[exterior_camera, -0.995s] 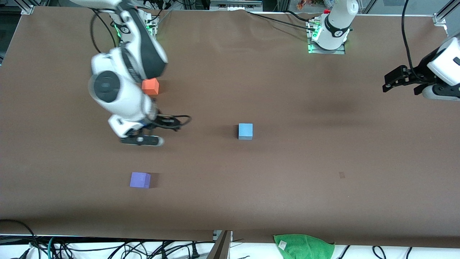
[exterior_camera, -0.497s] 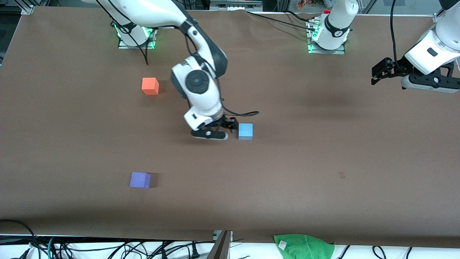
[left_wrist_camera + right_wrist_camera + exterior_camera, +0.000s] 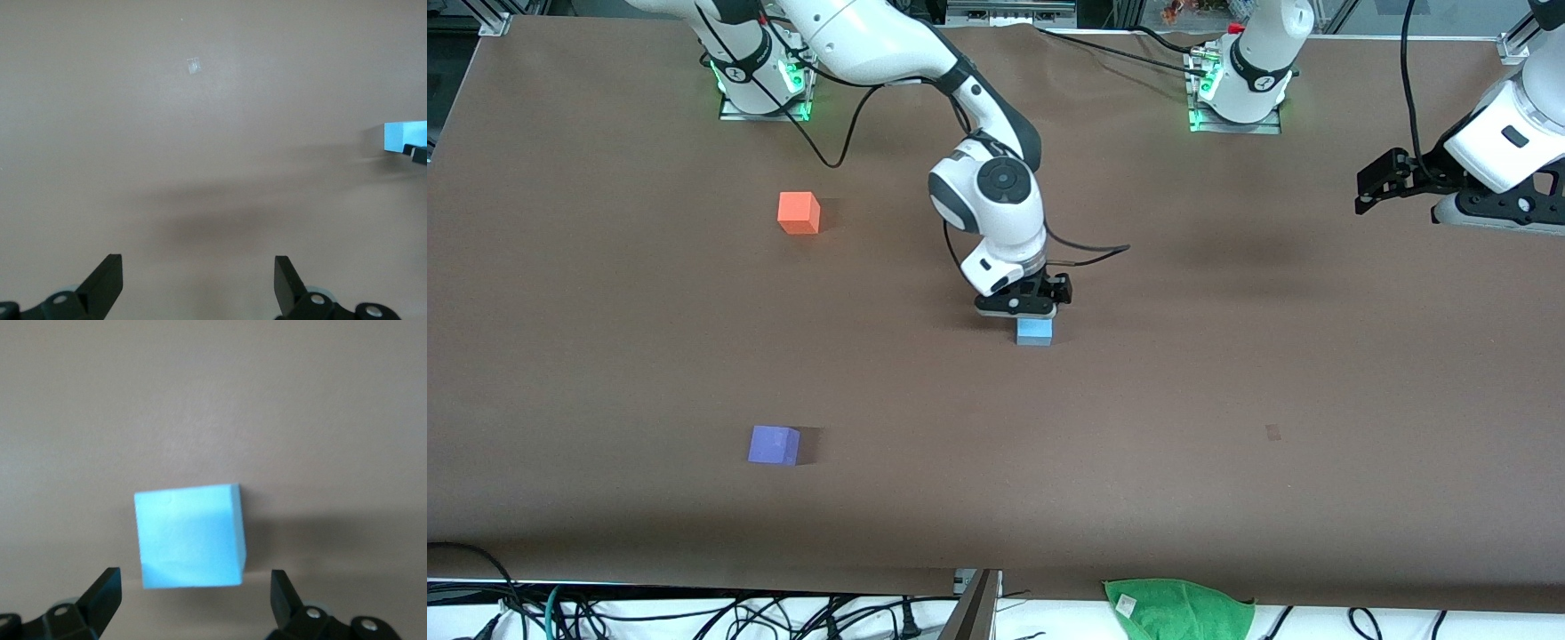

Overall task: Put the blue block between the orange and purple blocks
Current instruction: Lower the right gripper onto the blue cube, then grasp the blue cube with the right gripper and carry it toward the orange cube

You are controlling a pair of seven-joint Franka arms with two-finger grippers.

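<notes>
Table (image 3: 1227, 400): brown mat. Right gripper (image 3: 1017, 310) over blue block (image 3: 1034, 332), fingers spread, nothing held; right wrist view alone shows block (image 3: 189, 537) unclamped, slightly skewed, no long axis. Left gripper (image 3: 1392, 182) waits, fingers apart. Orange block (image 3: 799, 213) at block's 10 o'clock, purple block (image 3: 774, 445) at 8.

- The whole table (image 3: 1227, 400) is seen from a high camera facing both arm bases.
- The blue block (image 3: 190, 537) is viewed close, straight down, from the right wrist.
- The same block (image 3: 405, 137) is caught at the left wrist frame's right edge.
</notes>
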